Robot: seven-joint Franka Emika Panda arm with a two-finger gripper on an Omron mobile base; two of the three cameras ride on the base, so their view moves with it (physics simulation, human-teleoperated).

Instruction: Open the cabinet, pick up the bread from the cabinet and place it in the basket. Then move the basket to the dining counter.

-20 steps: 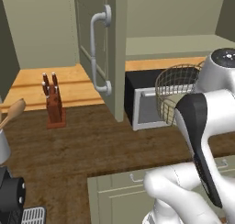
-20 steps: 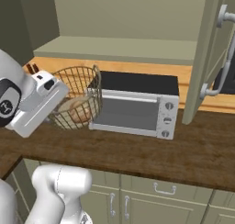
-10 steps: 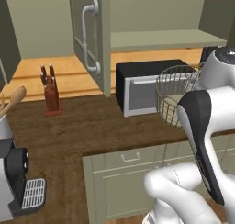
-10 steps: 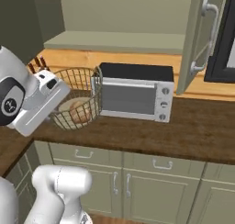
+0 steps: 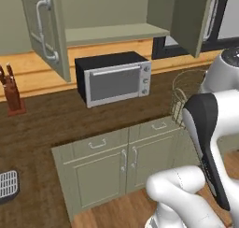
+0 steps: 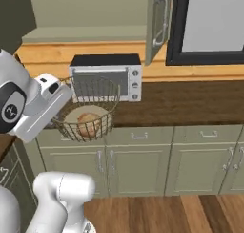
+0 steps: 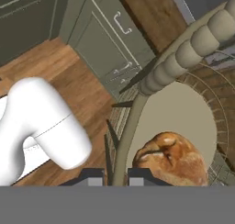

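The grey wire basket [image 6: 88,109] hangs in the air in front of the low cabinets, just off the counter's edge. The golden-brown bread [image 6: 87,124] lies on its pale disc bottom. My gripper [image 6: 63,101] is shut on the basket's rim at its left side. In the hand view the fingertips [image 7: 97,176] pinch the thick rim [image 7: 193,48], with the bread [image 7: 172,159] just beside them. In the left base view my arm hides part of the basket [image 5: 186,92]. The cabinet [image 5: 46,31] stands open, its shelf [image 5: 112,34] bare. The dining counter is out of view.
A toaster oven [image 5: 114,77] sits on the dark wood counter [image 6: 190,100] under the open cabinet door [image 6: 159,22]. A knife block [image 5: 11,94] stands far left. Low green cabinets [image 5: 116,161] front the counter. Wood floor [image 6: 167,213] lies below.
Both base views have pulled back from the counter and shifted sideways, so the camera moved. The basket with the bread stays in my gripper, now past the counter's edge above the floor.
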